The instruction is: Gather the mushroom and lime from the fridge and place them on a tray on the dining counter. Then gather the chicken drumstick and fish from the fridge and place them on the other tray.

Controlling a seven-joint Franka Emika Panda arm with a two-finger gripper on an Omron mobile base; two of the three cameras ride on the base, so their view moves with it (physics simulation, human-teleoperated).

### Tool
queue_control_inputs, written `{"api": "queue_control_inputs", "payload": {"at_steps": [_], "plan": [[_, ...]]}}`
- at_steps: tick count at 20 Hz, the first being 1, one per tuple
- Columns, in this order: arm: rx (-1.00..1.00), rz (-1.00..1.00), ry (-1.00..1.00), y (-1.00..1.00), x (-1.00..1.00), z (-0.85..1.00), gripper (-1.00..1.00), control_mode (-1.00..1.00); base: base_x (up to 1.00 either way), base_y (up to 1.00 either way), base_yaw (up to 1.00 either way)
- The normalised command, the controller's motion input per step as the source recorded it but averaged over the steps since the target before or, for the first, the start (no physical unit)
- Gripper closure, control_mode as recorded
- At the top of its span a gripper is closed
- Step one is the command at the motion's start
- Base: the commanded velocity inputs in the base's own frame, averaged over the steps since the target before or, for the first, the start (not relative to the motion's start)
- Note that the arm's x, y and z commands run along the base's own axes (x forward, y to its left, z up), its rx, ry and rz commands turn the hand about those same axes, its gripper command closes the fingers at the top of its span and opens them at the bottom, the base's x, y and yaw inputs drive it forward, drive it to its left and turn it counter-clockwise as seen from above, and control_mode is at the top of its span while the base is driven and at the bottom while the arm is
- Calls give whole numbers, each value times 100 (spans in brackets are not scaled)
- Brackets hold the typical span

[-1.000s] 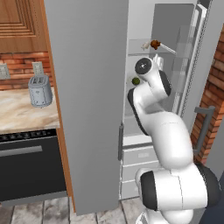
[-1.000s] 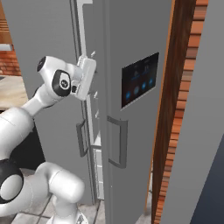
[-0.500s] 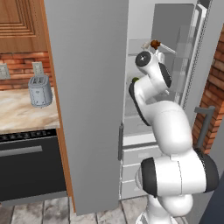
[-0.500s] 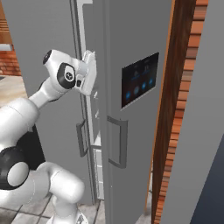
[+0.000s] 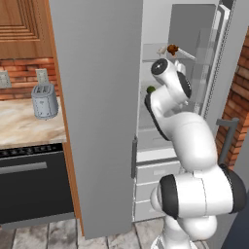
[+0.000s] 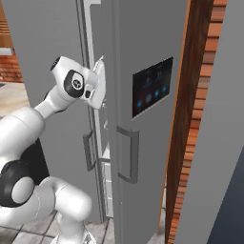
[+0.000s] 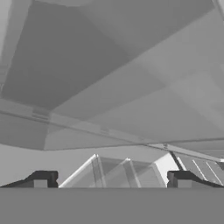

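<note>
Left base view shows the fridge point(image 5: 97, 97) with its right door swung open and my arm reaching into the white interior. On the upper glass shelf point(image 5: 187, 54) lies the chicken drumstick point(image 5: 171, 48), reddish-brown with its pale bone end pointing left, above the wrist. A small yellow-green round, which I take for the lime point(image 5: 151, 89), sits on the shelf below, to the left of the arm and at about wrist height. I cannot make out the mushroom or the fish

In the hand view the tool point(image 7: 111, 179) has its two dark tips spread wide apart with nothing between them; it holds nothing. It looks along grey shelf panels and a clear bin, with no fruit ahead of it

My judgement: the lime lies off to the tool's left and a little low, so the hand has to turn that way and drop before it can close. Being round, the lime sets no preferred grasp axis
</note>
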Motion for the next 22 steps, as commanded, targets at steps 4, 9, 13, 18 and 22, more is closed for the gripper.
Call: {"api": "queue_control_inputs", "payload": {"at_steps": [4,9,13,18,22], "plan": [[5,-10,-5,-1,0,-15,-100,-100,0,0,0],[5,-9,-7,-7,-8,0,-100,-100,0,0,0],[6,-9,-4,-13,-11,0,-100,-100,0,0,0],[5,-13,0,-9,-16,-5,-100,-100,0,0,0],[5,-13,-1,-17,-15,-3,-100,-100,0,0,0]]}}
